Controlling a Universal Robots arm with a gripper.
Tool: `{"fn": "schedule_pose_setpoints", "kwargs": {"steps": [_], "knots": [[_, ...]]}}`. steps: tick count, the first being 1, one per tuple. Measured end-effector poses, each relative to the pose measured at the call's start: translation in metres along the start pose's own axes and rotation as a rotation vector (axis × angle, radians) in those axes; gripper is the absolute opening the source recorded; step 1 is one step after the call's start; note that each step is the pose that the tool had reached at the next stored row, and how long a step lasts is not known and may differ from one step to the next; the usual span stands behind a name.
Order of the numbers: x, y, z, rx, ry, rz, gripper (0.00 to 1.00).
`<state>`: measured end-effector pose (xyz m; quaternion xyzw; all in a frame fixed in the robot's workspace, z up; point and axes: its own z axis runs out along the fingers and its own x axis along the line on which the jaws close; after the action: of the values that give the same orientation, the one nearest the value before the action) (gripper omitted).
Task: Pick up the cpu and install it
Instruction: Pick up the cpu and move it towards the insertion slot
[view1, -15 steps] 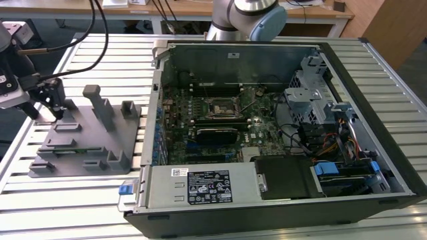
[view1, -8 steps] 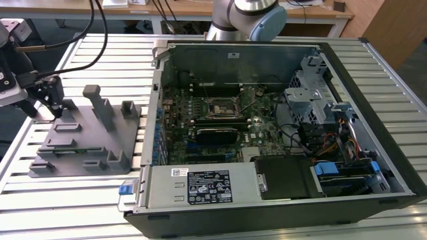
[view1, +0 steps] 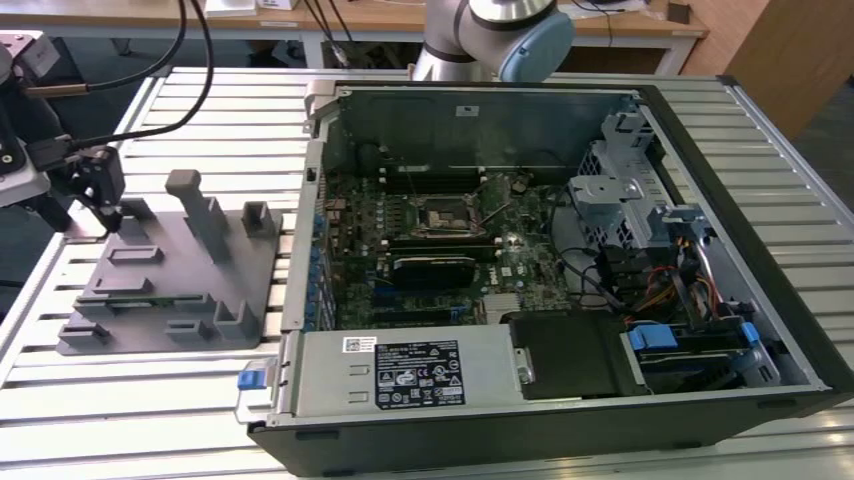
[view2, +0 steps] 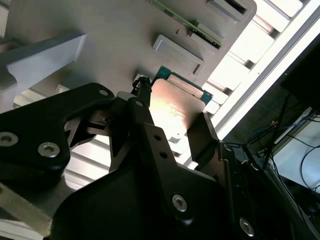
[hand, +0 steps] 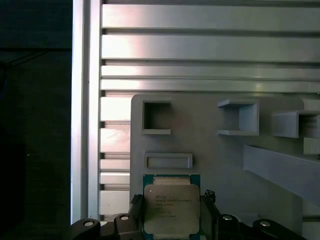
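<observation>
The cpu (hand: 171, 209), a small square chip with a silvery top and green rim, is held up near a corner of the grey plastic fixture (hand: 210, 150). My gripper (hand: 171, 212) straddles it, with one black finger against each of two opposite sides. In the second wrist view the cpu (view2: 176, 102) sits between the same fingers (view2: 145, 120), which press its edges. In the exterior view the gripper (view1: 96, 215) stands low over the fixture's (view1: 174, 290) far corner, at that view's left. The motherboard's socket frame (view1: 438, 215) lies inside the open computer case (view1: 747, 200).
Upright posts (view1: 200, 215) and small pockets rise from the fixture beside the gripper. The slatted metal table (view1: 134, 400) ends close to the fixture at the exterior view's left. Cables (view1: 174, 50) hang near the arm. Drive cage and wiring (view1: 641, 230) crowd the case's side.
</observation>
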<state>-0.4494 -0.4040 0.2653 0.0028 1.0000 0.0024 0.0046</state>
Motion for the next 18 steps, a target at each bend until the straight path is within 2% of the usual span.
{"fn": "schedule_pose_setpoints", "kwargs": {"steps": [18], "knots": [[-0.0002, 0.0004, -0.0169, -0.0001, -0.0001, 0.000, 0.54]]}}
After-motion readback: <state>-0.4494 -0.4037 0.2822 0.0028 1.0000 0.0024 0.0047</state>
